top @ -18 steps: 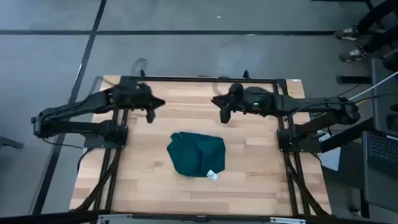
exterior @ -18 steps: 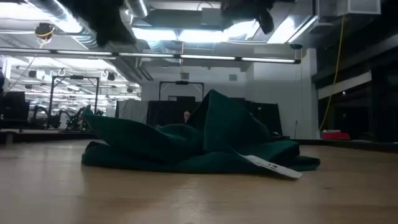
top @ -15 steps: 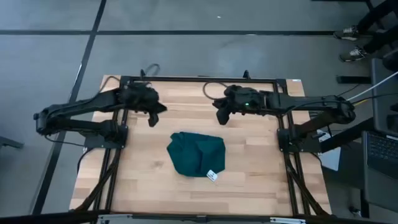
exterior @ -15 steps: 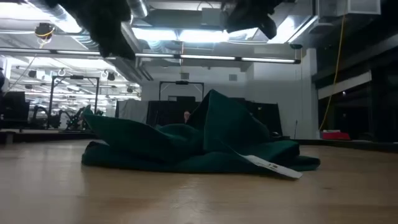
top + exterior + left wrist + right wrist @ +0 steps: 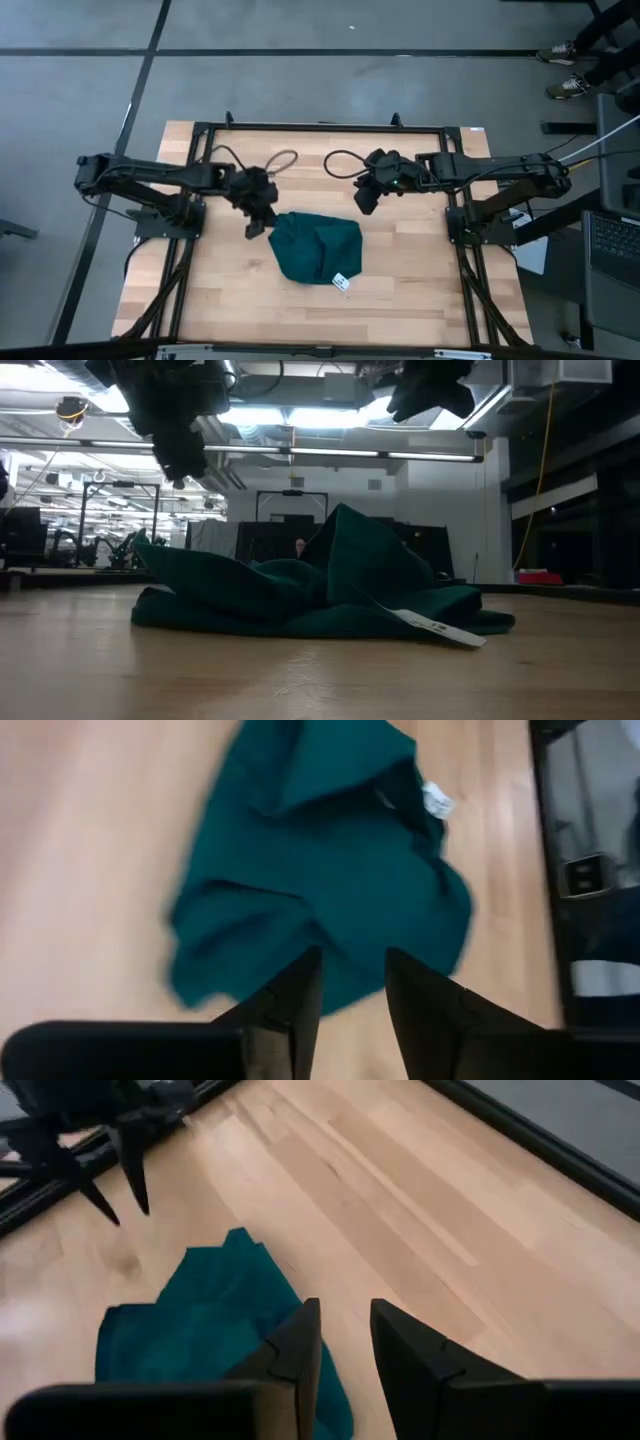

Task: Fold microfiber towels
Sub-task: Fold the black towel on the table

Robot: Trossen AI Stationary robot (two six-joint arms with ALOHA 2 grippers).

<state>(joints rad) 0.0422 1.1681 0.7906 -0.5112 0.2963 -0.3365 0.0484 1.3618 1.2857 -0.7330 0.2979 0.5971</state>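
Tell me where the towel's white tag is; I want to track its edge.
In the high view, the white tag sits at the teal towel's near right corner on the wooden table, on the side away from both arms.

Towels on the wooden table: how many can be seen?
1. The crumpled teal towel lies mid-table, between both arms, white tag at its near edge. Its folds could hide another.
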